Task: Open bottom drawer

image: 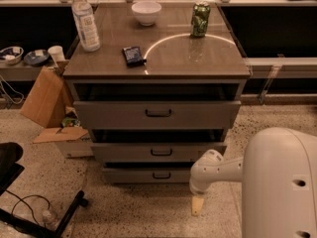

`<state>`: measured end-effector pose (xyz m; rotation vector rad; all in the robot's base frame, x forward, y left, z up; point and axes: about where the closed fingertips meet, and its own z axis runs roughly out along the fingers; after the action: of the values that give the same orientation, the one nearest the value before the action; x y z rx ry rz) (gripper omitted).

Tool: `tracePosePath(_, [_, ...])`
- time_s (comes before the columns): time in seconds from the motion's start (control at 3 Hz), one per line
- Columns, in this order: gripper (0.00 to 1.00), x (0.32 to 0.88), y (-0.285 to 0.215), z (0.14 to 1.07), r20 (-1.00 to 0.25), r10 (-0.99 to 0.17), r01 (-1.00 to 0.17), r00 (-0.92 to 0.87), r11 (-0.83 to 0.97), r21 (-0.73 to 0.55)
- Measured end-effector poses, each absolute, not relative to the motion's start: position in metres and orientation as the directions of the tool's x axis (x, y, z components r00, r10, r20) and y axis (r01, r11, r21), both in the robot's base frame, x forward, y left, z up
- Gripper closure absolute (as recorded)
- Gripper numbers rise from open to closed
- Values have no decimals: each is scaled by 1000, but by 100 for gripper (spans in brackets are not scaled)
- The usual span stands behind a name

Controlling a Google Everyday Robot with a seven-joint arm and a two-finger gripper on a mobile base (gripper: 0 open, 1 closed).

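- The gripper [197, 205] hangs low over the floor, near and right of the cabinet; whether it's apart or together, I can't tell.
- The bottom drawer [129, 175] sits lowest in the stack, its slim front facing us.
- Its handle [161, 175] lies left of the gripper and farther in, with the bar running left-right. That's the gap to close.

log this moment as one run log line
task: open bottom drawer | gripper: low, front-right of slim grey metal bottom drawer | small dark handle: not gripped
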<state>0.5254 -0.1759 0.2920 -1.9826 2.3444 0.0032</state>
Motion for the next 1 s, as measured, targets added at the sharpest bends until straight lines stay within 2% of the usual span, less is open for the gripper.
tracePosePath(1.0, [0,577,-171,229,-79,-993,-986,-87,97,-137])
